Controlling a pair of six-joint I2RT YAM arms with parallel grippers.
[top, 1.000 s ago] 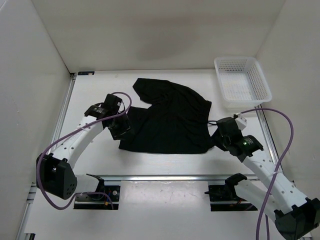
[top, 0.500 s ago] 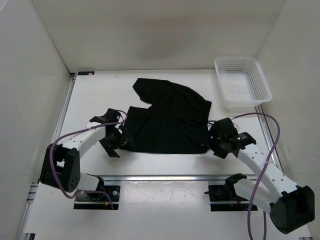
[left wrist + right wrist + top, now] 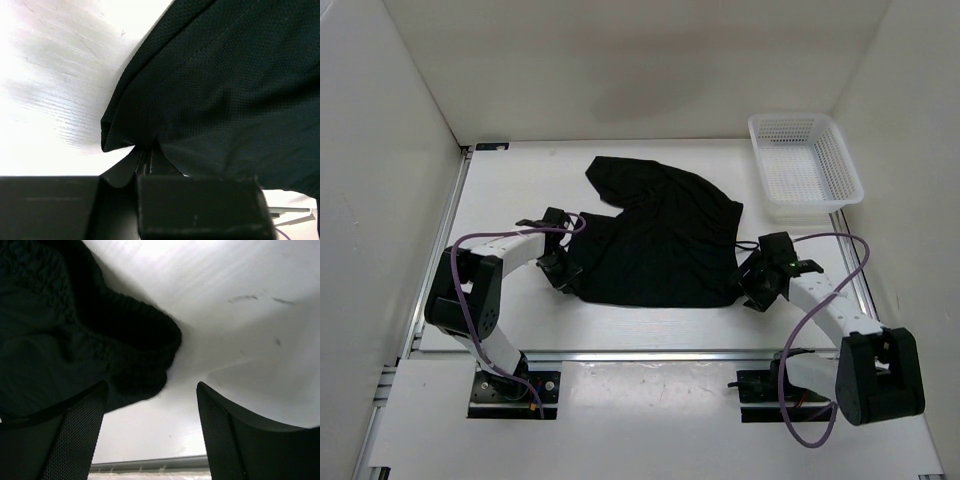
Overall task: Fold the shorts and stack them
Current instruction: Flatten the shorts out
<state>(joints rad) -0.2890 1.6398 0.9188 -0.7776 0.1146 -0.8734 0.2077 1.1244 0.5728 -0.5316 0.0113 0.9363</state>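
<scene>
Shorts (image 3: 660, 240) are the only cloth in there: black, spread mostly flat in the middle of the worktop (image 3: 510, 190), with one flap kicked out toward the far left. The left tool (image 3: 567, 268) sits at their near left edge. On its wrist cam the jaws are together, with the hem bunched up and pinched right in them. (poster A)

Ok, and the other side? Anything crowding the cloth? (poster B)

The right tool (image 3: 752, 285) is down at the near right corner of the shorts with its jaws apart. On that wrist cam the fingers (image 3: 75, 435) stand either side of bare worktop. The gathered waistband corner lies just ahead of one of them. It's near, but whether it touches is hard to tell. Both forearms lie low beside the shorts, one on each side. A purple cable (image 3: 0, 240)
</scene>
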